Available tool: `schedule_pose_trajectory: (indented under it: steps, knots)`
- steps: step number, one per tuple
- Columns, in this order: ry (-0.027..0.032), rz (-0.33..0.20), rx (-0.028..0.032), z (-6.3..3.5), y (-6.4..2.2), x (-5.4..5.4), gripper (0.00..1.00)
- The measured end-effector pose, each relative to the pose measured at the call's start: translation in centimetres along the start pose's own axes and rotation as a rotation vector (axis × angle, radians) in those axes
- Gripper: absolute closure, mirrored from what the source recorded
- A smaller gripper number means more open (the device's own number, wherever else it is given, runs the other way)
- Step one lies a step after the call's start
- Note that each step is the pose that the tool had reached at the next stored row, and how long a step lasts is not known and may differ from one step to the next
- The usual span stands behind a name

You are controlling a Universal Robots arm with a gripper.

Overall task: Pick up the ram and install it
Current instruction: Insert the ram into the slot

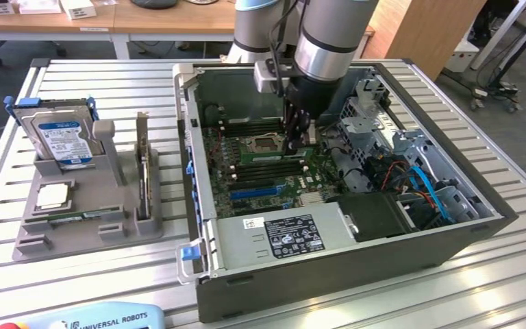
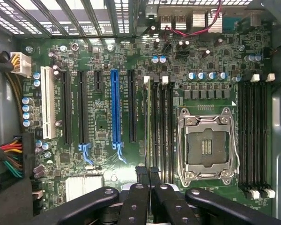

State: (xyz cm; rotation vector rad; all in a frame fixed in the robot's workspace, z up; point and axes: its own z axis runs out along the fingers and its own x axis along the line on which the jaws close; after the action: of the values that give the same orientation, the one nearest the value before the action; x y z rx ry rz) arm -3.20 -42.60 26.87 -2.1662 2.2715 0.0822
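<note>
apparently my gripper (image 1: 298, 140) hangs clenched almost flat, the ram pinched, just above the memory slots (image 2: 159, 131) inside the open computer case (image 1: 355, 274), while another ram (image 1: 76, 216) stick seems to lie in the grey holder (image 1: 90, 234), well apart on the exterior view's left, so installing looks undone.

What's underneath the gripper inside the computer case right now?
The shut gripper hangs over the black memory slots, beside the empty CPU socket on the green motherboard. It covers one end of those slots, so whatever lies there is hidden.
</note>
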Motion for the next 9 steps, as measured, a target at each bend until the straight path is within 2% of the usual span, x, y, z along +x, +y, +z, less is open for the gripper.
schedule_pose_trajectory:
  steps: [9]
  knots:
    - [0.0004, -0.008, 0.0, 0.14, -0.01, 0.01, 0.88]
